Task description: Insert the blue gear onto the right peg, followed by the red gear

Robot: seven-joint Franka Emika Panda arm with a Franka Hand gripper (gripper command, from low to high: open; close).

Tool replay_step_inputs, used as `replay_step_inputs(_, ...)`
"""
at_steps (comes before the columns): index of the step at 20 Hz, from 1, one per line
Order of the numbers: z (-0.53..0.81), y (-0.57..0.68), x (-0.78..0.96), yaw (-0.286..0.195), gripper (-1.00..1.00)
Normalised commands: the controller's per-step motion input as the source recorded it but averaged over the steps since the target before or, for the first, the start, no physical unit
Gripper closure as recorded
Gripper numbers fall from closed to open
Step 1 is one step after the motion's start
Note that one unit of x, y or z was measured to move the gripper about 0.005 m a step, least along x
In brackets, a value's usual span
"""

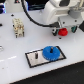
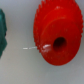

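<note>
The blue gear point(image 1: 51, 52) lies flat on the grey black-rimmed plate point(image 1: 33, 61), at the plate's end toward the exterior view's right, and sits on the right peg. The plate's other peg point(image 1: 36, 55) stands bare. My gripper point(image 1: 63, 31) is beyond the plate, toward the exterior view's upper right, open around the red gear point(image 1: 63, 32), which rests on the white table. In the wrist view the red gear point(image 2: 50, 25) fills most of the picture, its centre hole point(image 2: 60, 44) facing the camera. One of my fingers shows at that view's left edge.
A beige and white block fixture point(image 1: 18, 27) stands on the table at the exterior view's left. A black cable point(image 1: 30, 15) loops at the arm's left. A dark teal edge point(image 2: 2, 30) shows at the wrist view's border; it is one of my fingers.
</note>
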Motion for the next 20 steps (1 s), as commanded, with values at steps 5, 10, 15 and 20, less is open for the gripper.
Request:
replay_step_inputs(5,-0.08,-0.01,-0.22,0.0,1.0)
replay_step_inputs(10,0.13,0.02,-0.08,0.0,1.0)
replay_step_inputs(15,0.54,-0.07,0.06,0.0,1.0)
replay_step_inputs(20,0.61,-0.24,0.32,0.0,1.0)
